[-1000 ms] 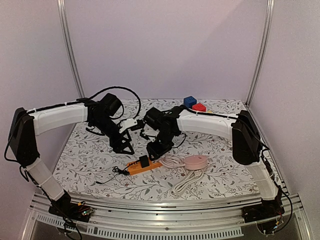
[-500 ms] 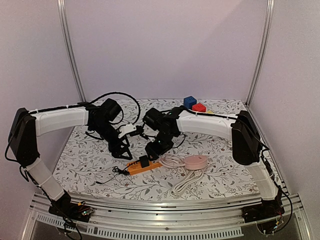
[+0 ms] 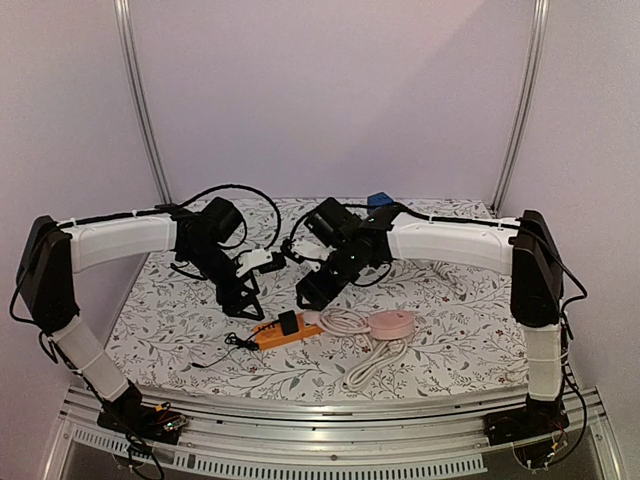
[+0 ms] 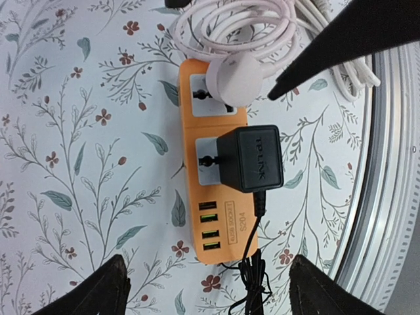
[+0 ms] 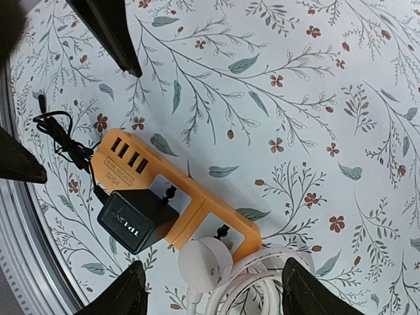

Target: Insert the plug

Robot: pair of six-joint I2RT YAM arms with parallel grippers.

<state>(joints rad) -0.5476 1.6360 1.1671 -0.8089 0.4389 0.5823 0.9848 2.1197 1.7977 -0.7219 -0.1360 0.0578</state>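
Black plug [image 4: 249, 157] sits seated in the orange power strip [image 4: 213, 230], in the socket next to the row of four small ports. Its thin black cord [image 4: 252, 282] runs off the port end and bunches up on the surface. White round plug [image 4: 233, 79] fills the strip's other socket; its white cable [image 4: 230, 33] loops in coils just past that end.

Strip lies flat on the flower-patterned surface [image 3: 170, 330], close to the near edge, about midway between the left and right edges and angled a little. A pink disc-shaped object [image 3: 390, 323] rests just beside the coils, on the side toward the right edge.

Left pincer [image 4: 207, 259] hangs above the strip, fingers spread wide, nothing between them, not touching plug or strip. Right pincer [image 5: 213, 262] hangs above the strip from the other side, fingers likewise spread apart and holding nothing. The two point at each other over the strip.

Blue block [image 3: 379, 200] at the far edge, partly hidden behind the right arm.
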